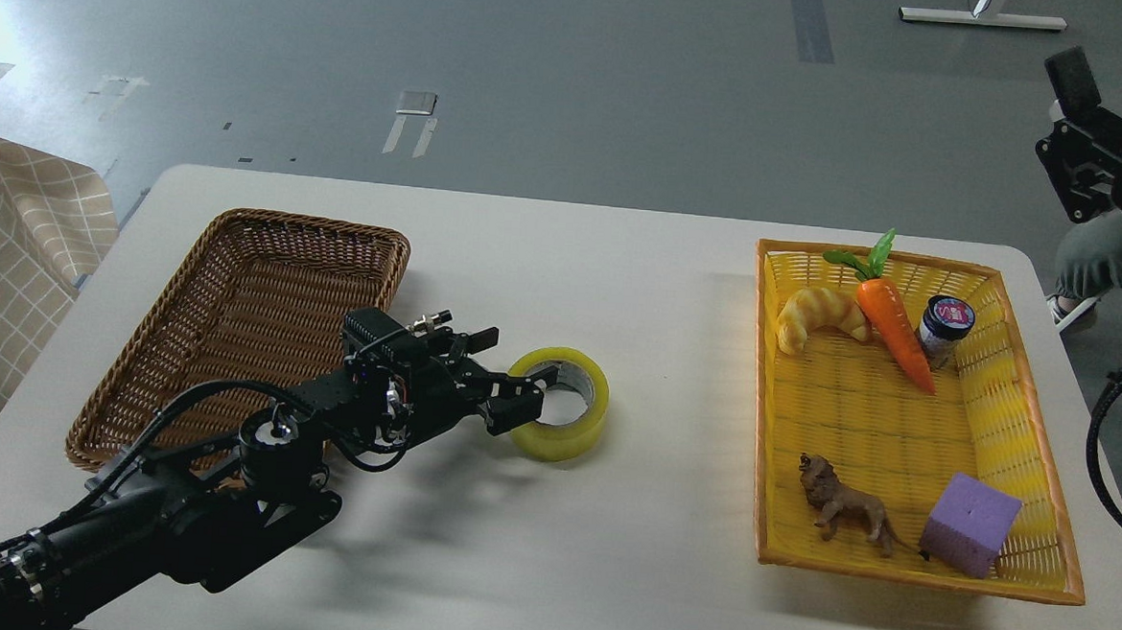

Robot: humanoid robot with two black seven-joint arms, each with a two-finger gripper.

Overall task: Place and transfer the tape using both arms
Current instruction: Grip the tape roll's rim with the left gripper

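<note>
The tape (559,403) lies flat on its side near the middle of the table (620,280), hole facing up, and the left tool (530,396) is right on it: one finger reaches over the near wall toward the grey-white core, the other sits outside the yellow rim. The fingers straddle that wall, but I cannot tell whether they are pinching it or just around it. The right tool (1074,140) hangs high off the table's far right corner, dark and partly cut off, so its opening is unreadable.

How will the roll handle? My guess is light but stiff, with a firm cardboard core and a glossy, slick translucent band. Taking one wall between inside and outside looks the sound choice, since the round outer face would likely slip.

Just behind the left arm, along the left edge, sits the brown wicker basket (237,269), tightly woven. On the right side is the yellow plastic basket (1028,378), ribbed and open-meshed, holding a croissant (820,317), carrot (896,328), small jar (944,327), lion figure (844,507) and purple foam block (971,524).
</note>
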